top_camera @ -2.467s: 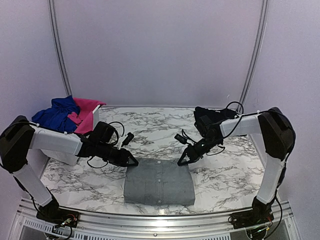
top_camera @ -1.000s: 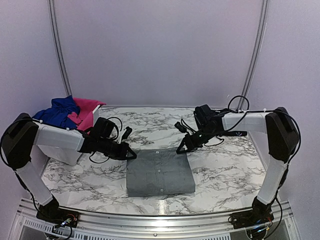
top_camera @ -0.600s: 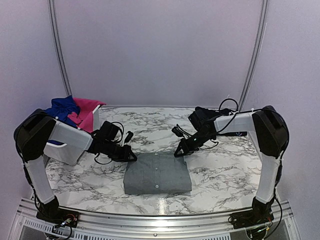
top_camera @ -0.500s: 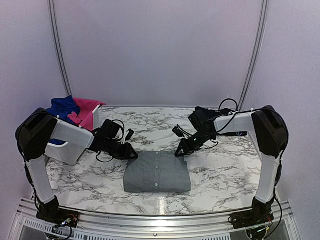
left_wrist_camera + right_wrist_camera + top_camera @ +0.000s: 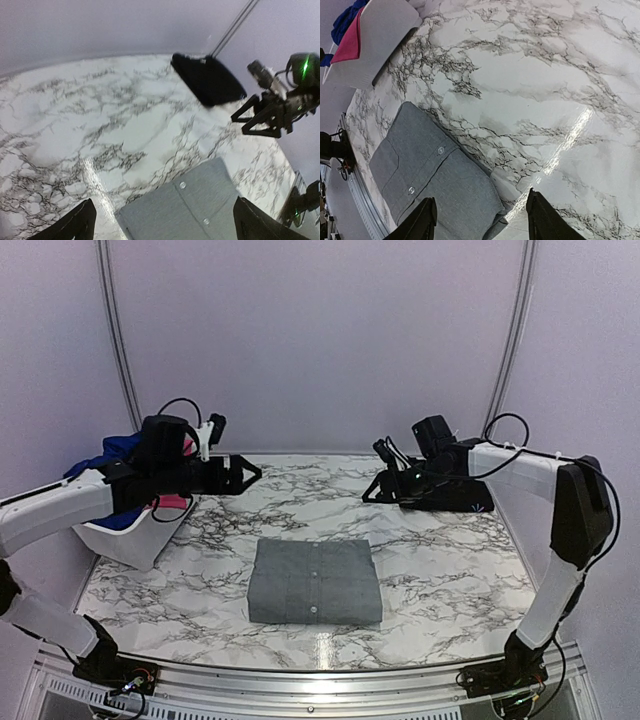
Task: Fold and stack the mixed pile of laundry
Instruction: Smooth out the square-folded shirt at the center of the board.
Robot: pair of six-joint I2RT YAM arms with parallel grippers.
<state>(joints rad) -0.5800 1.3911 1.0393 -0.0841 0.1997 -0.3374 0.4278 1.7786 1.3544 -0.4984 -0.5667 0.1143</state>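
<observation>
A grey collared button shirt [image 5: 314, 580] lies folded in a neat rectangle on the marble table [image 5: 440, 570], near the front middle; its buttons show in the left wrist view [image 5: 192, 207] and the right wrist view [image 5: 435, 185]. My left gripper [image 5: 246, 476] hovers open above the table's back left, well away from the shirt, with nothing between its fingers [image 5: 75, 225]. My right gripper [image 5: 376, 490] hangs open over the back right, also empty. A folded black garment [image 5: 207, 80] lies at the back right. Royal blue [image 5: 110, 462] and hot-pink [image 5: 350, 45] pieces sit in the basket.
The white plastic basket [image 5: 130, 535] stands at the left edge of the table [image 5: 375, 35]. Grey walls close off the back and sides. Cables trail from both wrists.
Both grippers were shut on the shirt's far corners; they have opened, let go and lifted away, the left towards the back left, the right towards the back right.
</observation>
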